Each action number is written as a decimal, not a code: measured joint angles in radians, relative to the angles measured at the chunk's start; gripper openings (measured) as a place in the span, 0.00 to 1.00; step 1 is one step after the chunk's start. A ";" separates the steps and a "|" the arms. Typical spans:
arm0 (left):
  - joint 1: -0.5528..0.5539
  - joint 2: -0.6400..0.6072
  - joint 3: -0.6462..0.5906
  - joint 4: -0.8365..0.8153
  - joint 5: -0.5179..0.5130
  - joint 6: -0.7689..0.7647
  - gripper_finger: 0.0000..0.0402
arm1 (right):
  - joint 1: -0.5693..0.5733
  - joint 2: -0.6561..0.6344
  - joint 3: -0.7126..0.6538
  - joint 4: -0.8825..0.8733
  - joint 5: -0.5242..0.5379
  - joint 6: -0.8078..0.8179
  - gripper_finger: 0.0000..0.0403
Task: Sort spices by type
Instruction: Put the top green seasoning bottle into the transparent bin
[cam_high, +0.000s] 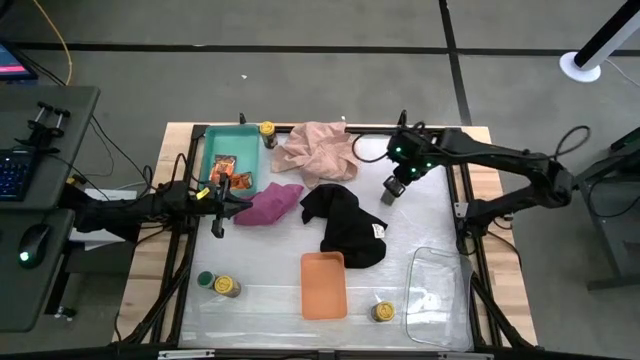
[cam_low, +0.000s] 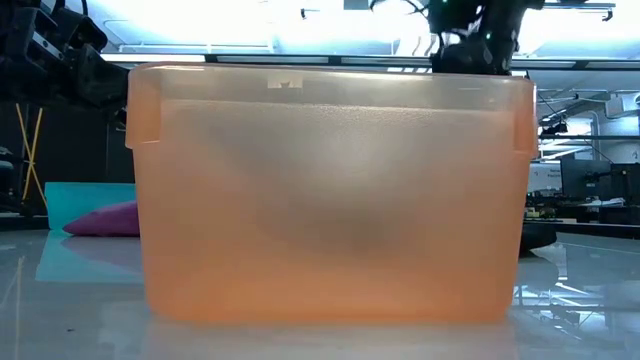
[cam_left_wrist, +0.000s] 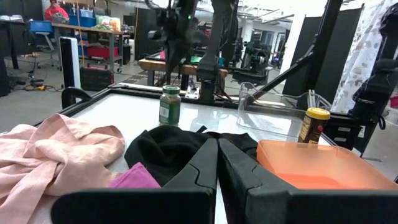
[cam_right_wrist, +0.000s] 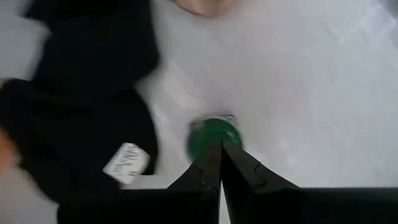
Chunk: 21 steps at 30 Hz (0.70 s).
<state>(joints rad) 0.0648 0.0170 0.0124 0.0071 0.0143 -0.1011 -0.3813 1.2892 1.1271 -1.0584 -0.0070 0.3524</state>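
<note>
A green-lidded jar stands upright on the white table, close to the black cloth. My right gripper is shut and hangs just above the jar's green lid, pointing down; in the high view it hides the jar. My left gripper is shut and hovers over the magenta cloth, holding nothing. Orange-red packets lie in the teal tray. One yellow-lidded jar stands at the far edge and another near the orange tray. A green-lidded jar and a yellow-lidded jar stand at the near left. My right gripper's shut fingertips sit over the near edge of the green lid, coming from above. The fingers hide the spot, so I cannot tell whether they touch it. The jar stands upright on the table.
A pink cloth lies at the far middle and a black cloth in the centre. The orange tray sits at the near middle and fills the low view. A clear tray sits at the near right. A black frame rims the table.
</note>
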 joint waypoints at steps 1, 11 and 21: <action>0.000 0.000 0.000 0.000 0.000 0.000 0.00 | 0.000 -0.014 0.000 0.011 -0.019 0.009 0.00; 0.000 0.000 0.000 0.000 0.000 0.000 0.00 | 0.000 0.047 0.003 -0.003 -0.106 -0.038 0.34; 0.000 0.000 0.000 0.000 0.000 0.000 0.00 | 0.000 0.168 0.003 -0.012 -0.055 -0.148 0.87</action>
<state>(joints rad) 0.0650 0.0167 0.0124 0.0073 0.0143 -0.1010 -0.3813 1.4576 1.1301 -1.0699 -0.0621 0.2041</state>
